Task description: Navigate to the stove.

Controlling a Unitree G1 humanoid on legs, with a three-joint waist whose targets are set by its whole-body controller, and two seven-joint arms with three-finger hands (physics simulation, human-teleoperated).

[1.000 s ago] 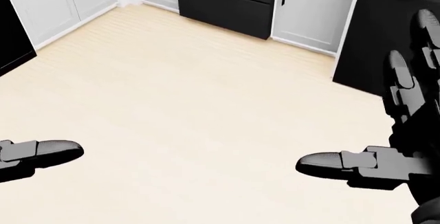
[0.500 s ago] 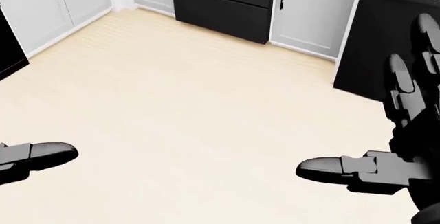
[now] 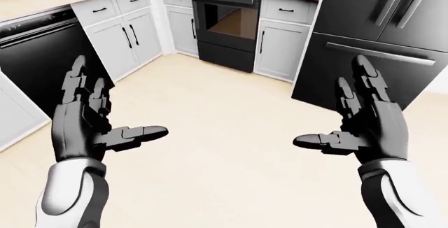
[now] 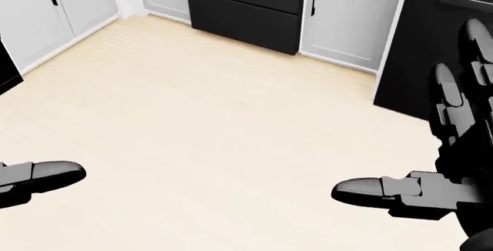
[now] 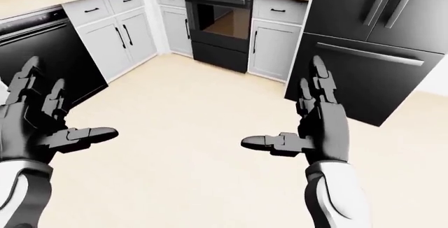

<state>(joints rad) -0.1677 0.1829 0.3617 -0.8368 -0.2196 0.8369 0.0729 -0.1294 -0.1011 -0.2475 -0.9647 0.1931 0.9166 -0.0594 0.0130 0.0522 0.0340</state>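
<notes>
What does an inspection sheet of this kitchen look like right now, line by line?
Surface: pale wood floor, bare between robot and stove.
Job's things: black stove at top centre of the left-eye view, oven window showing.
Clutter: nothing seen on the floor.
Grippers: left hand and right hand raised, fingers spread, holding nothing.
Cables: nothing seen.
Surroundings: black fridge right of stove, black dishwasher left, grey cabinets between.

Stove (image 3: 231, 15) top centre; fridge (image 3: 378, 34) right; dishwasher (image 3: 49, 55) left.
</notes>
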